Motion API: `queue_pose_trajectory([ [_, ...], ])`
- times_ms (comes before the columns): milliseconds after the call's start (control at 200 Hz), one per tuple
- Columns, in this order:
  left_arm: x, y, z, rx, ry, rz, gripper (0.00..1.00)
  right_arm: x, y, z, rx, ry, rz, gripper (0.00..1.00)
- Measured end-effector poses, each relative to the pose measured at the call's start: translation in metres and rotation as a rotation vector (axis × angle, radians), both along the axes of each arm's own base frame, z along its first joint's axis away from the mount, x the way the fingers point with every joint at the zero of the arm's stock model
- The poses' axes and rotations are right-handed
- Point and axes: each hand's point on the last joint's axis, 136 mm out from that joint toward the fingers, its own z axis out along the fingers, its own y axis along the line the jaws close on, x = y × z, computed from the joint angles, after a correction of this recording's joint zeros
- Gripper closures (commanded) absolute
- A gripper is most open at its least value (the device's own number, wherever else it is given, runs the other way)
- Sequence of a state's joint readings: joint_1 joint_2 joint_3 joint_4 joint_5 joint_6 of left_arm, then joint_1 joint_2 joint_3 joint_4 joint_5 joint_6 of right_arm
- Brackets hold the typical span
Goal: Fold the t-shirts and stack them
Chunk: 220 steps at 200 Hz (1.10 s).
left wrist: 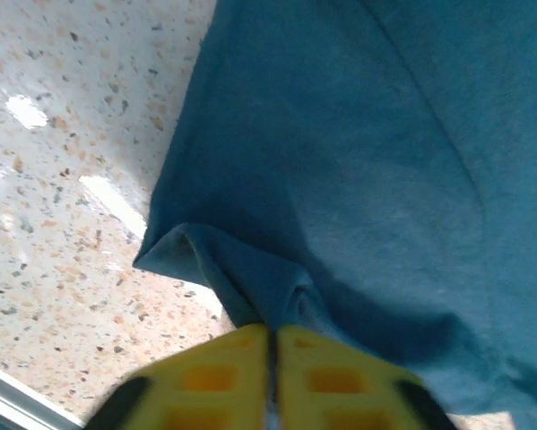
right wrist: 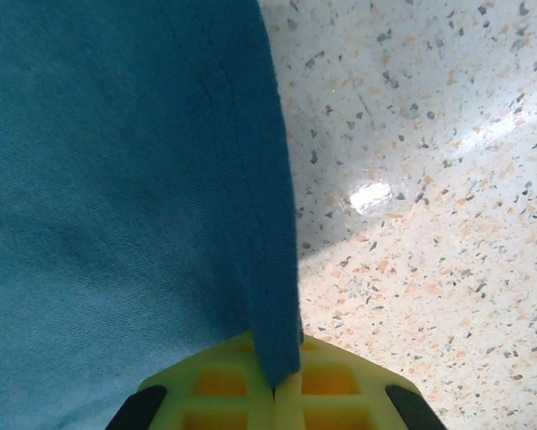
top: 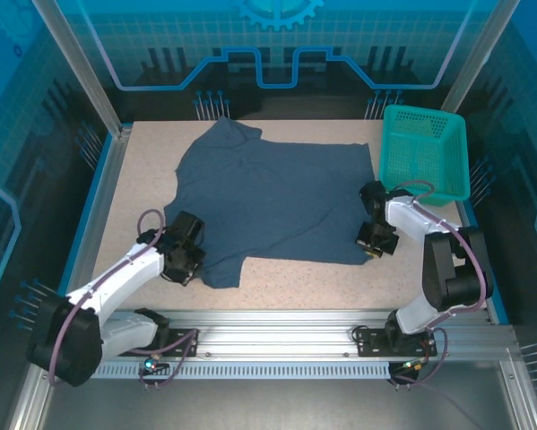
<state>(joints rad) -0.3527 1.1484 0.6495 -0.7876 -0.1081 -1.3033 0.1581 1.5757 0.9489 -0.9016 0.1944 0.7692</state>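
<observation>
Pinching t-shirt at its near-left corner: left gripper is loosening its fingers on bunched fabric | right gripper is clamping the near-right hem between closed fingers | t-shirt is lying spread across the table | basket is sitting far right, just beside the shirt.

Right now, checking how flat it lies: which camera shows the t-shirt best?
Top external: the whole t-shirt lies spread out, its outline visible. The left wrist view gives a bunched corner close up; the right wrist view, one hemmed edge.
</observation>
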Motion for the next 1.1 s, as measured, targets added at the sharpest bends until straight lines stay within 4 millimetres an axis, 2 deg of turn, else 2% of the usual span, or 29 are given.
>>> queue_pose_trajectory([
  [90, 0.005, 0.003, 0.015, 0.032, 0.002, 0.002, 0.56, 0.000, -0.003, 0.003, -0.013, 0.005, 0.001, 0.70],
  [190, 0.031, 0.004, 0.057, 0.065, -0.099, -0.012, 0.54, 0.002, -0.004, 0.016, -0.021, -0.024, -0.001, 0.60],
  [240, 0.053, 0.002, 0.084, 0.063, -0.182, -0.026, 0.56, 0.007, -0.004, 0.029, -0.027, -0.067, 0.005, 0.59],
  [305, 0.083, 0.003, 0.108, 0.058, -0.247, -0.029, 0.59, 0.018, 0.002, 0.049, -0.025, -0.149, 0.041, 0.60],
  [355, 0.110, 0.006, 0.118, 0.059, -0.274, -0.029, 0.63, 0.028, 0.010, 0.063, -0.015, -0.213, 0.081, 0.62],
  [400, 0.143, 0.011, 0.122, 0.057, -0.295, -0.015, 0.69, 0.039, 0.020, 0.072, 0.005, -0.259, 0.121, 0.63],
  [530, 0.240, 0.028, 0.101, 0.050, -0.316, -0.004, 0.78, 0.069, 0.055, 0.081, 0.132, -0.358, 0.234, 0.64],
  [645, 0.328, 0.047, 0.070, 0.036, -0.356, 0.006, 0.84, 0.091, 0.081, 0.081, 0.240, -0.391, 0.307, 0.64],
  [715, 0.373, 0.057, 0.054, 0.024, -0.392, 0.003, 0.86, 0.108, 0.094, 0.084, 0.287, -0.417, 0.341, 0.64],
  [800, 0.413, 0.068, 0.034, 0.014, -0.423, 0.002, 0.87, 0.124, 0.106, 0.087, 0.328, -0.439, 0.364, 0.65],
  [860, 0.429, 0.073, 0.017, 0.002, -0.422, 0.007, 0.87, 0.133, 0.111, 0.089, 0.348, -0.448, 0.375, 0.65],
  [905, 0.432, 0.077, 0.004, -0.003, -0.404, 0.013, 0.88, 0.137, 0.114, 0.089, 0.357, -0.450, 0.377, 0.65],
  [1010, 0.415, 0.087, -0.029, -0.004, -0.305, 0.031, 0.89, 0.144, 0.118, 0.085, 0.368, -0.439, 0.378, 0.65],
  [1055, 0.412, 0.090, -0.028, -0.004, -0.311, 0.037, 0.88, 0.145, 0.120, 0.083, 0.374, -0.431, 0.378, 0.65],
  [1100, 0.401, 0.095, -0.029, 0.005, -0.286, 0.046, 0.88, 0.147, 0.121, 0.079, 0.376, -0.420, 0.377, 0.65],
])
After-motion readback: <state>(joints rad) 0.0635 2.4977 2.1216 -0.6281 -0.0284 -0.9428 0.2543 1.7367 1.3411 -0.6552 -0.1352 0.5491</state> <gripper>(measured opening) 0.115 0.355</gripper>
